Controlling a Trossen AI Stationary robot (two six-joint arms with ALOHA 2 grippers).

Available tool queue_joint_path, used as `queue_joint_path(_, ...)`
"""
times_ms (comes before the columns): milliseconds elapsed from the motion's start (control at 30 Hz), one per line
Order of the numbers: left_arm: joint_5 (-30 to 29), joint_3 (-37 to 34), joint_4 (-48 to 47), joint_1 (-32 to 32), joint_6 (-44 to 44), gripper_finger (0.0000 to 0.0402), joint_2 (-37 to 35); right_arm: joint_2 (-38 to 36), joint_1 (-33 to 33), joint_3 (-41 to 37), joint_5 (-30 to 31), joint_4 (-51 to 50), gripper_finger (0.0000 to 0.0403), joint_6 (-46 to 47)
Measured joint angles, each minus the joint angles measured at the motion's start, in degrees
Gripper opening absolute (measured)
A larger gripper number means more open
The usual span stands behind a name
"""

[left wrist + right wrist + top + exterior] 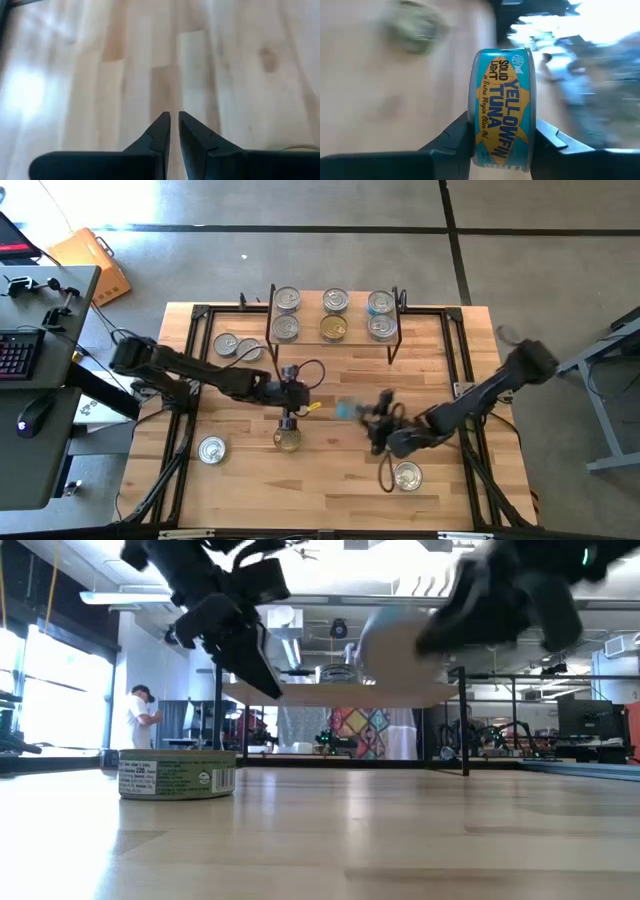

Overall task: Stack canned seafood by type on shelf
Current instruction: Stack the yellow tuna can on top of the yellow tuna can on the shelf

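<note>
My left hand (288,423) hangs just beyond a green-labelled can (288,439) near the middle of the bench (330,490), its fingers (161,131) nearly together with only a slit between them and nothing in them. The can sits flat on the wood on the near side of the fingertips.

My right hand (502,137) is clamped on a blue yellowfin tuna can (502,107), gripped across its flat faces so it stands on edge between the pads, lifted clear of the bench. So the step in hand looks like carrying this can to the shelf (335,315), which stands well ahead of both hands at the far edge. Next I judge I must swing it forward, turn it flat and set it on a matching stack.

Counting left to right from above: one can at the near left, two beside the shelf's left end, one by my left hand, six on the shelf in three pairs, one in my right hand, one just below it. Twelve in all.
</note>
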Motion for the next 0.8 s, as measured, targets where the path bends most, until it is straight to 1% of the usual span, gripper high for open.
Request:
queue_joint_path(67,-3.2,0.0,-1.7,-1.6,-1.8,0.0028,-1.3,-5.2,0.0,2.9,10.5,-6.3,0.0121,-3.5)
queue_joint_path(100,-4.0,0.0,-1.4,-2.4,-1.8,0.0026,-1.8,-7.9,-0.9,4.8,14.3,-9.1,0.0121,-5.6)
queue_joint_path(133,-4.7,0.0,-1.2,-3.2,-1.8,0.0025,-2.1,-10.3,-2.5,6.9,16.3,-11.9,0.0121,-7.5)
queue_joint_path(167,-5.3,0.0,-1.0,-4.0,-1.8,0.0024,-2.3,-12.4,-4.5,9.0,16.6,-14.6,0.0121,-9.0)
queue_joint_path(200,-5.9,0.0,-0.4,-4.8,-1.8,0.0023,-2.4,-14.2,-7.2,11.2,15.6,-17.3,0.0121,-10.2)
queue_joint_path(300,-8.3,0.0,0.7,-6.9,-2.4,0.0023,-2.3,-17.2,-17.5,17.6,8.7,-26.9,0.0121,-13.2)
queue_joint_path(400,-11.5,0.0,0.7,-9.0,-4.3,0.0023,-2.3,-17.4,-30.1,23.2,-0.7,-34.0,0.0121,-17.3)
queue_joint_path(500,-15.0,0.0,0.2,-11.3,-5.6,0.0023,-2.3,-15.3,-41.6,25.2,-10.3,-35.1,0.0121,-22.0)
queue_joint_path(600,-18.7,0.0,0.1,-13.3,-7.4,0.0023,-2.3,-12.9,-51.3,25.2,-18.0,-33.5,0.0121,-25.7)
queue_joint_path(667,-21.5,0.0,0.2,-14.4,-8.9,0.0023,-2.3,-10.8,-55.9,25.3,-20.5,-33.2,0.0121,-27.3)
queue_joint_path(700,-23.0,0.0,0.3,-15.0,-9.3,0.0023,-2.3,-9.7,-57.6,25.3,-20.7,-33.4,0.0121,-28.1)
queue_joint_path(800,-26.2,0.0,0.4,-16.3,-8.5,0.0023,-2.3,-6.7,-60.5,25.3,-21.0,-33.3,0.0121,-29.3)
